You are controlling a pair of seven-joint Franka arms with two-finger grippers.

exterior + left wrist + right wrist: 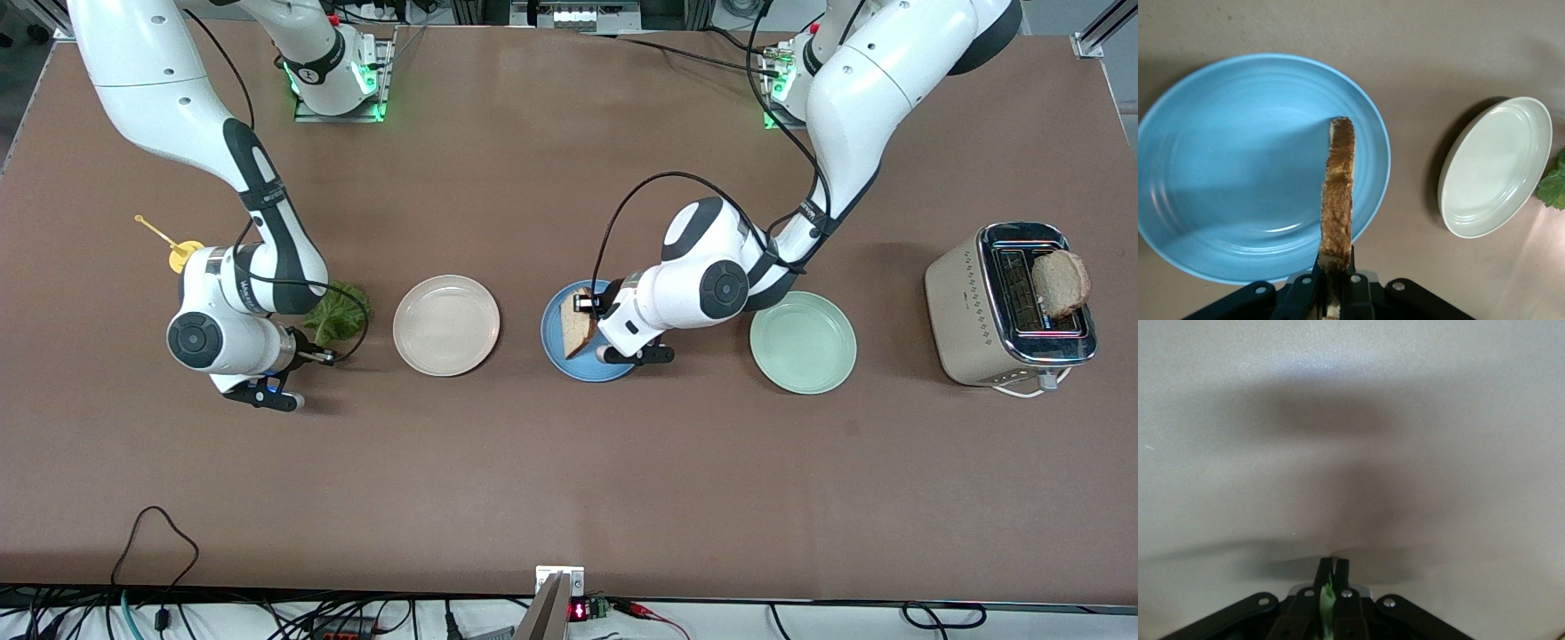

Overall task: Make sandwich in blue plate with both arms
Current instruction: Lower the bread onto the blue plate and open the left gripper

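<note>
**Meanwhile, bread over the plate, lettuce pinched**

Left gripper (1335,280) is clamped on a toasted bread slice (1338,200), held edge-on above the blue plate (1218,180), likely ready to lay down as the base. Right gripper (1330,583) has its fingers pinched on the lettuce leaf (336,311) at the right arm's end of the table. A cream plate (446,324), mint plate (803,342) and toaster (1009,307) with another slice (1061,283) sit on the brown table (569,480).
</note>
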